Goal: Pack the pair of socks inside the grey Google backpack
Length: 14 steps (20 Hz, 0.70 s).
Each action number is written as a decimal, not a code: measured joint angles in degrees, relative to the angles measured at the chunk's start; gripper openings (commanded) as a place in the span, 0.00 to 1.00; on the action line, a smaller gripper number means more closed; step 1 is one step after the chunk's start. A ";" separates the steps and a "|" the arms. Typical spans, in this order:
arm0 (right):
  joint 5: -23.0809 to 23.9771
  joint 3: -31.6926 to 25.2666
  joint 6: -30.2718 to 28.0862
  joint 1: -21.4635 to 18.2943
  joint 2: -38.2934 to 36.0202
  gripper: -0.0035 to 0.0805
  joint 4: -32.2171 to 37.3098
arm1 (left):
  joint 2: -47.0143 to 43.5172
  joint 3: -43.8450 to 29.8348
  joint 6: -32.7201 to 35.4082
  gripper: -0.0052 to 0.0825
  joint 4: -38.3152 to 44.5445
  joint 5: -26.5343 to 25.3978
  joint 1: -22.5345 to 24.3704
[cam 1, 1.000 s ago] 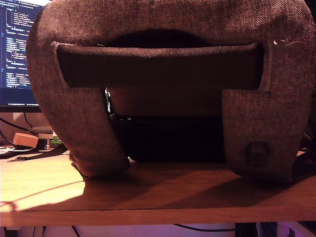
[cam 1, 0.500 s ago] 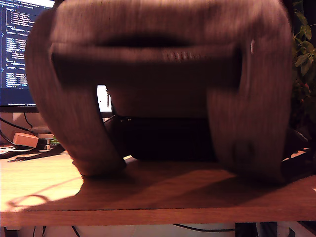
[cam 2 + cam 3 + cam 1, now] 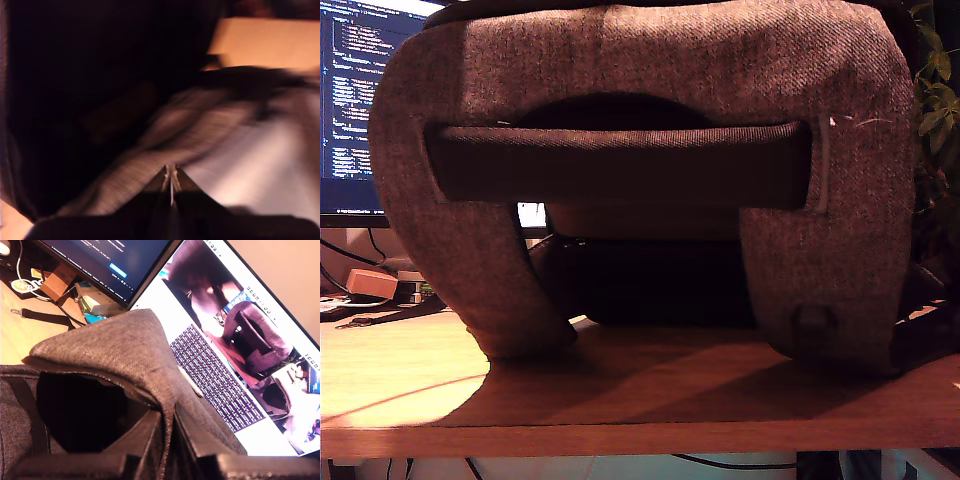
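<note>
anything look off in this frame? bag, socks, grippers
The backpack fills the exterior view, hiding both arms. My second gripper is pinching its fabric edge, holding the opening up. The socks show in no view. The first wrist view is motion-blurred.

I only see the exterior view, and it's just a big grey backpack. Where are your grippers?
Observer: My second gripper is pinching a flap of the grey backpack and holding it up.
Operator: Is the bag open?
Observer: Yes, under that flap there's a dark opening.
Operator: Where are the socks?
Observer: Not clear. My first gripper looks closed, with blurry pale fabric past its tips. I can't tell if that's socks.
</note>
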 measured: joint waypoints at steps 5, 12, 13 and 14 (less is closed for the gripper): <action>-5.62 0.46 3.19 -0.79 0.00 0.03 -4.28 | -8.55 0.09 -1.53 0.03 -2.86 0.35 -0.15; -9.31 -2.51 4.35 -1.16 0.04 0.03 -6.99 | -7.65 0.22 -1.86 0.03 -7.04 -1.33 -0.11; -9.60 -4.55 4.35 -1.18 0.02 0.03 -6.54 | -8.37 0.22 -1.86 0.03 -7.15 -1.33 -0.11; -9.99 -7.10 4.35 -1.53 0.09 0.03 -5.88 | -9.20 0.22 -1.86 0.03 -7.43 -1.36 -0.11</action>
